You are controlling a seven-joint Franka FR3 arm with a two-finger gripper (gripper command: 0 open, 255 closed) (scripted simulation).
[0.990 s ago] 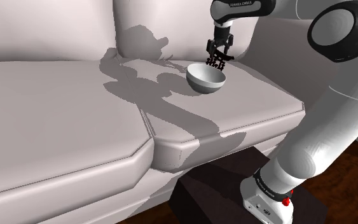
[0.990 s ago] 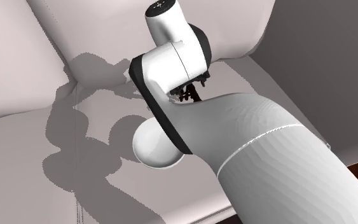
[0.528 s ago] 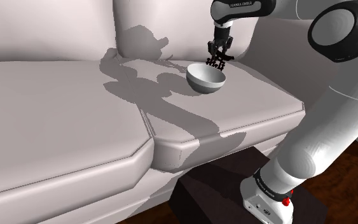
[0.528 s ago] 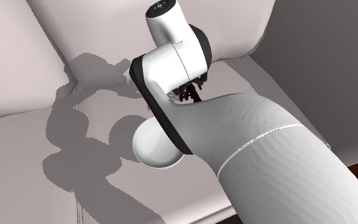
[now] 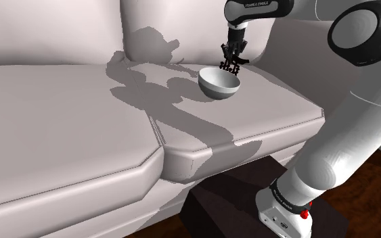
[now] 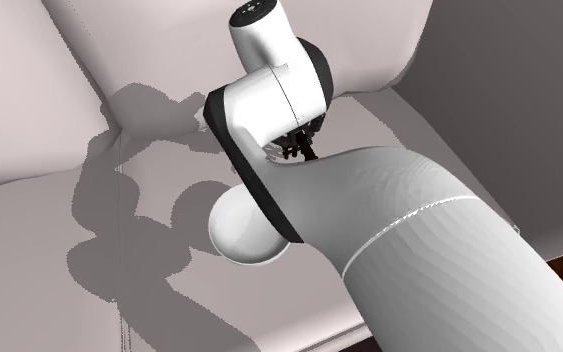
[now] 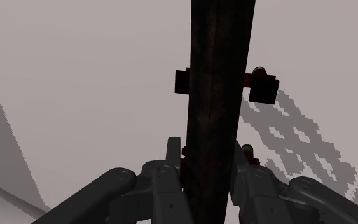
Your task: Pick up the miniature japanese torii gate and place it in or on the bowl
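Down at seat behind bowl (image 5: 216,85) | gripper (image 5: 231,60) clasping torii gate (image 7: 217,83)

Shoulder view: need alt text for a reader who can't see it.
The black gripper holds a small dark torii gate just behind a pale bowl on a light sofa seat. The white arm reaches in from its stand at lower right.

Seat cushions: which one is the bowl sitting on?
The seat cushion at the shoulder view's right, beside the stand, carries the bowl; the wider cushion lies left.
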